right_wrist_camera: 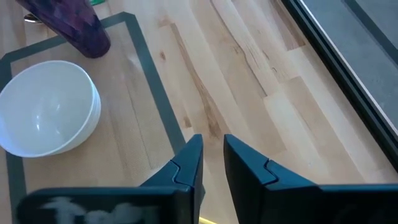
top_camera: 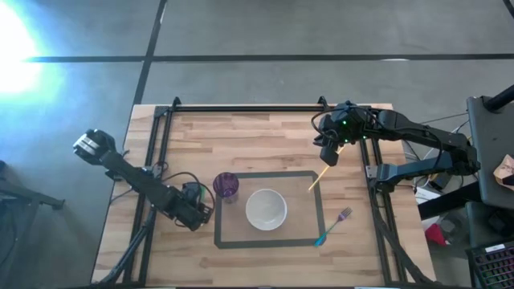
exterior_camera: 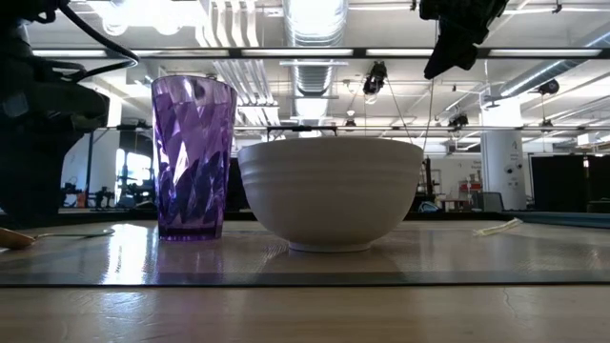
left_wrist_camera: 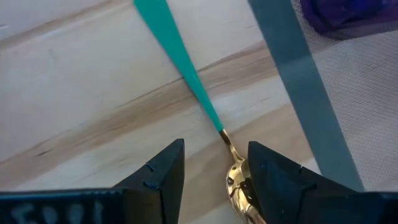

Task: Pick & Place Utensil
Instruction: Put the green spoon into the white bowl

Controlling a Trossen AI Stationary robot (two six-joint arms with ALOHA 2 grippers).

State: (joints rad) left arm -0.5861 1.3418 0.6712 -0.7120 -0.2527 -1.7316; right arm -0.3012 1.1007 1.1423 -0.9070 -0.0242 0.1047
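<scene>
Gold metal is seen between the parted fingers of the left gripper (left_wrist_camera: 214,177), which is held low over the wooden table (top_camera: 265,132). It is the bowl of a spoon (left_wrist_camera: 238,186), lying off-centre, close against one finger (left_wrist_camera: 273,177). The spoon's teal handle (left_wrist_camera: 180,59) runs away across the wood, and nothing is clamped yet. Just beside it are the dark border of the mat (left_wrist_camera: 298,81) and the purple cup (left_wrist_camera: 348,15).

If the jaws were closed here, the rounded bowl could be nudged sideways or squeezed out rather than caught. Gripped so near one end, the long handle could droop or swing and strike the cup.

The white bowl (top_camera: 266,209) stands on the mat beside the cup, and a teal-handled fork (top_camera: 336,225) lies at the mat's far corner.

The right gripper (top_camera: 329,152) hangs high, with only a narrow gap between its fingers and nothing seen between them, above a pale stick (top_camera: 320,178) judged to lie on the table.
</scene>
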